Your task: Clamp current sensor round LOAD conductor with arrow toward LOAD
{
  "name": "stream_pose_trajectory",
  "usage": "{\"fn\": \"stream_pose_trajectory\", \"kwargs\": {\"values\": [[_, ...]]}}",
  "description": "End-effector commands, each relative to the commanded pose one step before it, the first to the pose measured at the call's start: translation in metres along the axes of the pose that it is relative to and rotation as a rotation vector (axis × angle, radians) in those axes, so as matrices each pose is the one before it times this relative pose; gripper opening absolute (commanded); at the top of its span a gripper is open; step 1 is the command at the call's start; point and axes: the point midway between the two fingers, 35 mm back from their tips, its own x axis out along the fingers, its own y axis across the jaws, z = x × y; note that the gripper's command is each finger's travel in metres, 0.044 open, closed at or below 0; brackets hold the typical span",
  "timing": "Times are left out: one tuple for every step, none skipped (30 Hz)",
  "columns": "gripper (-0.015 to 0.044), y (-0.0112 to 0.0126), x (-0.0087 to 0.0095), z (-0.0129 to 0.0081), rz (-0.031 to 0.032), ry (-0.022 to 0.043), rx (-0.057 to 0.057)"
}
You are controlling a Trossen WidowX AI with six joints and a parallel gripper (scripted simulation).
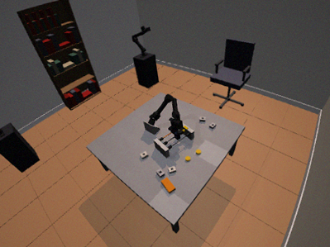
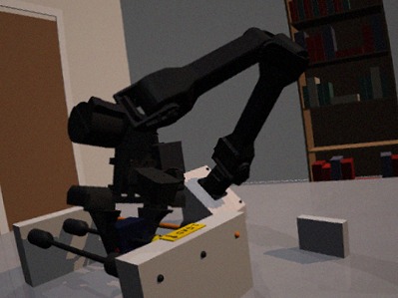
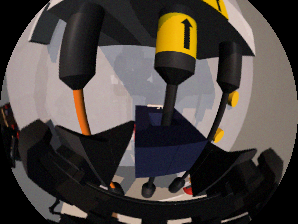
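"With twelve at the top view's upper edge, what surrounds the table point(image 1: 114, 150) point(image 2: 380, 269) point(image 3: 112, 97)?"
"Bookshelf point(image 1: 54, 76) point(image 2: 308, 129) at eleven, chair point(image 1: 230, 78) between one and two."
"And on it?"
"Two end panels point(image 1: 162, 146) point(image 2: 197, 276), conductors point(image 1: 174, 141) point(image 2: 77, 250) point(image 3: 170, 102) running between them. The sensor point(image 2: 134, 228) point(image 3: 172, 155) is between the panels too."
"The flat block point(image 1: 167, 185)?"
"Near the six o'clock corner, two discs point(image 1: 188, 158) point(image 3: 218, 134) at one to two o'clock from it."

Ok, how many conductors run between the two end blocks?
3: an orange one, a middle black one under the yellow-banded sleeve, and another black one across from the orange.
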Motion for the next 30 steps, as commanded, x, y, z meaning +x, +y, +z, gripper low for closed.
{"fn": "stream_pose_trajectory", "kwargs": {"values": [[0.0,-0.00017,0.0001,0.00005,-0.00117,-0.00005,0.0001],[0.0,0.0,0.0,0.0,0.0,0.0,0.0],[0.0,0.0,0.0,0.0,0.0,0.0,0.0],[0.0,0.0001,-0.00004,-0.00002,0.0006,0.00002,-0.0001],[0.0,0.0001,-0.00004,-0.00002,0.0006,0.00002,-0.0001],[0.0,0.0,0.0,0.0,0.0,0.0,0.0],[0.0,0.0,0.0,0.0,0.0,0.0,0.0],[0.0,0.0,0.0,0.0,0.0,0.0,0.0],[0.0,0.0,0.0,0.0,0.0,0.0,0.0],[0.0,0.0,0.0,0.0,0.0,0.0,0.0],[0.0,0.0,0.0,0.0,0.0,0.0,0.0],[0.0,0.0,0.0,0.0,0.0,0.0,0.0],[0.0,0.0,0.0,0.0,0.0,0.0,0.0],[0.0,0.0,0.0,0.0,0.0,0.0,0.0],[0.0,0.00006,0.00025,0.0,0.0,0.0,0.0],[0.0,0.00012,0.00051,0.0,0.0,0.0,0.0],[0.0,0.00017,0.00072,0.0,0.0,0.0,0.0],[0.0,0.00023,0.00093,0.00001,0.00001,0.0,0.0],[0.0,0.00029,0.00116,0.00001,0.00001,-0.00001,0.0],[0.0,0.00035,0.0014,0.00002,0.00001,-0.00002,0.0],[0.0026,-0.00238,-0.00423,0.00036,-0.00513,-0.00064,-0.0048],[0.0053,0.0,0.0,0.0,0.0,0.0,0.0],[0.0079,0.0,0.0,0.0,0.0,0.0,0.0],[0.0105,0.0,0.0,0.0,0.0,0.0,0.0],[0.0131,0.0,0.0,0.0,0.0,0.0,0.0],[0.0157,0.0,0.0,0.0,0.0,0.0,0.0],[0.0184,0.0,0.0,0.0,0.0,0.0,0.0],[0.021,0.0,0.0,0.0,0.0,0.0,0.0],[0.0236,0.0,0.0,0.0,0.0,0.0,0.0],[0.0263,0.0,0.0,0.0,0.0,0.0,0.0]]}}
